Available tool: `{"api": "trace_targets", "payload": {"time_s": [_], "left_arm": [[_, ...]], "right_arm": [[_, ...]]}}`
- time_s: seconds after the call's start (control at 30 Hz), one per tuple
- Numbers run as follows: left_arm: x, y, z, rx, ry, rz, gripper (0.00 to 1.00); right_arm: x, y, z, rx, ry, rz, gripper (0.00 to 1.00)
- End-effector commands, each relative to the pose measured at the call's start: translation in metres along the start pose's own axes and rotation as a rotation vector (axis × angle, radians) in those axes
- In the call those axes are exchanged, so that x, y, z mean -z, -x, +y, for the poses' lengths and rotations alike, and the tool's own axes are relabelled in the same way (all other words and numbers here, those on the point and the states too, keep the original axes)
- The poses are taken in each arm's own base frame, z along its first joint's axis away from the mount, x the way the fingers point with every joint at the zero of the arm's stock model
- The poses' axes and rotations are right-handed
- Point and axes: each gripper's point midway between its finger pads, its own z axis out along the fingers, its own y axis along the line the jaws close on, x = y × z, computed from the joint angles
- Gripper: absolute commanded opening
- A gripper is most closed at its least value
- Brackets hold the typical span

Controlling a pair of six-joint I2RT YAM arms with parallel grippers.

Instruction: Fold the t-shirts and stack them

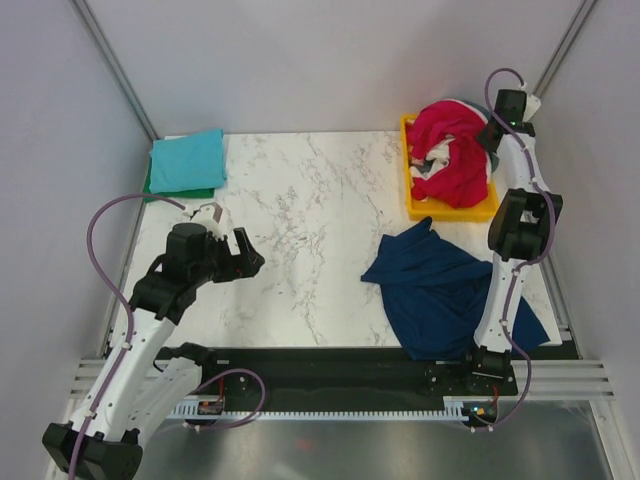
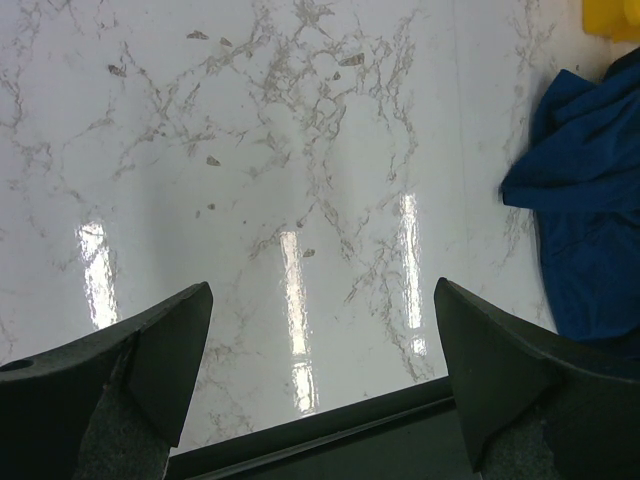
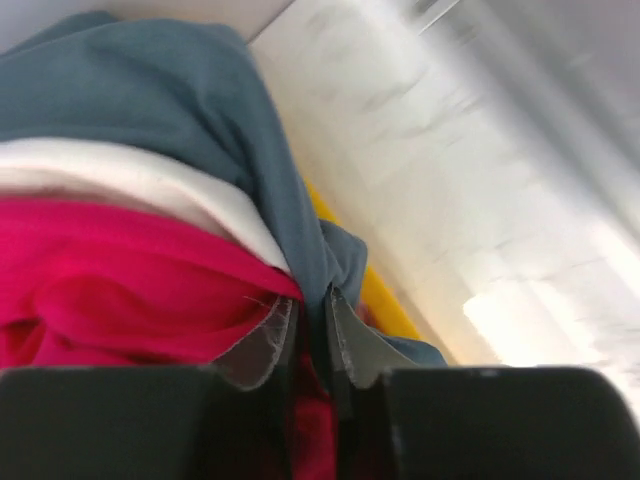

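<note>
Over yellow tray [image 1: 450, 213], right end effector [image 3: 312, 302] pinching grey-blue t-shirt [image 3: 200, 90]

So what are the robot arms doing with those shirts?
The right gripper reaches into the yellow tray and pinches a grey-blue shirt, next to a pink shirt and a white shirt. A navy shirt lies crumpled on the table. The left gripper hangs open over the marble. A teal shirt sits folded on a green shirt in the far corner.

1. Top view: bright, even light, faint shadows.
2. Three white glare streaks on the table [image 2: 300, 150] ahead of the left pincer [image 2: 322, 288].
3. Grey-blue cloth [image 3: 150, 100] above the right pincer [image 3: 312, 300] is blurred; right of it, all smeared and pale.
</note>
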Motion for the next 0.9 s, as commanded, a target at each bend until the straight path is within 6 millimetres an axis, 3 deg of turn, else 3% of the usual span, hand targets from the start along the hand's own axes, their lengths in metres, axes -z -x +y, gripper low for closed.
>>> {"api": "trace_targets", "payload": {"time_s": [0.0, 0.03, 0.1, 0.17, 0.2, 0.27, 0.33, 0.37, 0.43, 0.47, 0.53, 0.57, 0.67, 0.73, 0.77, 0.87], "left_arm": [[0.004, 0.009, -0.008, -0.017, -0.042, -0.027, 0.99], [0.003, 0.008, -0.008, -0.018, -0.042, -0.021, 0.99], [0.003, 0.008, -0.010, -0.020, -0.049, -0.018, 0.99], [0.003, 0.008, -0.009, -0.019, -0.050, -0.018, 0.99], [0.003, 0.008, -0.009, -0.019, -0.048, -0.018, 0.99], [0.003, 0.008, -0.009, -0.019, -0.050, -0.021, 0.99], [0.004, 0.010, -0.009, -0.018, -0.047, -0.029, 0.99], [0.004, 0.009, -0.009, -0.018, -0.048, -0.028, 0.99], [0.004, 0.010, -0.008, -0.016, -0.048, -0.029, 0.99], [0.004, 0.010, -0.008, -0.018, -0.047, -0.028, 0.99], [0.004, 0.010, -0.008, -0.015, -0.047, -0.030, 0.99], [0.004, 0.010, -0.008, -0.015, -0.047, -0.030, 0.99], [0.005, 0.011, -0.007, -0.016, -0.042, -0.035, 0.99], [0.005, 0.011, -0.006, -0.016, -0.034, -0.040, 0.99], [0.006, 0.012, -0.005, -0.014, -0.032, -0.046, 0.99], [0.006, 0.012, -0.004, -0.014, -0.027, -0.050, 0.99]], "right_arm": [[0.033, 0.059, -0.020, 0.117, -0.148, -0.143, 0.49], [0.038, 0.065, -0.018, 0.121, -0.145, -0.157, 0.62], [0.057, 0.079, -0.010, 0.119, -0.134, -0.197, 0.79], [0.073, 0.085, -0.005, 0.129, -0.134, -0.216, 0.82], [0.092, 0.087, 0.004, 0.140, -0.132, -0.239, 0.83], [0.110, 0.082, 0.018, 0.170, -0.107, -0.240, 0.84], [0.133, 0.059, 0.045, 0.192, -0.023, -0.204, 0.86], [0.134, 0.028, 0.064, 0.215, 0.037, -0.156, 0.86], [0.152, 0.007, 0.086, 0.214, 0.114, -0.128, 0.86], [0.154, -0.023, 0.109, 0.226, 0.202, -0.073, 0.86], [0.150, -0.049, 0.131, 0.223, 0.301, -0.016, 0.86], [0.153, -0.065, 0.156, 0.227, 0.428, 0.031, 0.85], [0.111, -0.111, 0.173, 0.256, 0.463, 0.141, 0.83], [0.091, -0.127, 0.175, 0.270, 0.454, 0.174, 0.83], [0.072, -0.143, 0.171, 0.286, 0.424, 0.209, 0.83], [0.041, -0.169, 0.153, 0.346, 0.346, 0.267, 0.82]]}}
